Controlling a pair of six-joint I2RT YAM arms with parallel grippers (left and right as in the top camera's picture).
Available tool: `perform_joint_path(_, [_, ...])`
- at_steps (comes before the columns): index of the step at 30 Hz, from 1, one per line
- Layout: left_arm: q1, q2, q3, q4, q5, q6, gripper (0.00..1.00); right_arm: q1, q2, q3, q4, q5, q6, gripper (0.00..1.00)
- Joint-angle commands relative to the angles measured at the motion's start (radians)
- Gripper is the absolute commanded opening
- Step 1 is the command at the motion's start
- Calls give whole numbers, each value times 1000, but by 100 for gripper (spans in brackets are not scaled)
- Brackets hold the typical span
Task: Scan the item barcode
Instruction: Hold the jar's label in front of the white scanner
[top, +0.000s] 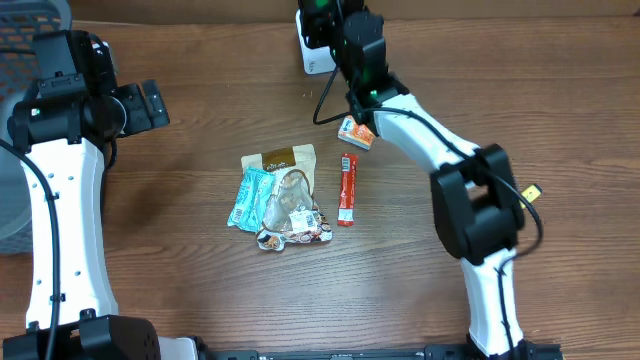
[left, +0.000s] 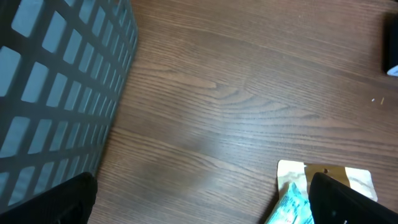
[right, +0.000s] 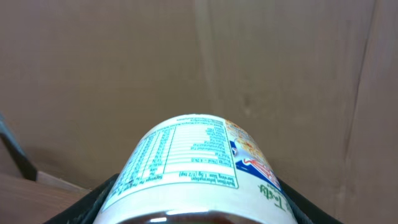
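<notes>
The right tool is closed partway on a rounded white package, with one finger on each side. The package's nutrition label faces the wrist camera, and a brown board stands behind it. The left tool stands wide and holds nothing, above bare counter beside a grey mesh basket. Other snack packets lie mid-counter between the arms.
</notes>
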Motion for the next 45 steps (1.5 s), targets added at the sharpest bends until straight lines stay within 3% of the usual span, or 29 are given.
perform_joint_path(1, [-1, 8, 11, 1, 8, -13, 100, -17, 70, 12, 104, 6, -5, 4])
perform_joint_path(5, [-1, 8, 11, 2, 8, -13, 100, -26, 132, 14, 203, 6, -4, 4])
perform_joint_path(12, [-1, 8, 11, 2, 8, -13, 100, -31, 190, 28, 223, 3, -1, 4])
perform_joint_path(20, [-1, 8, 11, 2, 8, -13, 100, -29, 208, 79, 212, -23, -1, 4])
perform_joint_path(26, [-1, 8, 11, 1, 8, -13, 100, -30, 208, 122, 113, -23, 0, 4])
perform_joint_path(45, [-1, 8, 11, 2, 8, -13, 100, -34, 208, 145, 143, -16, 3, 4])
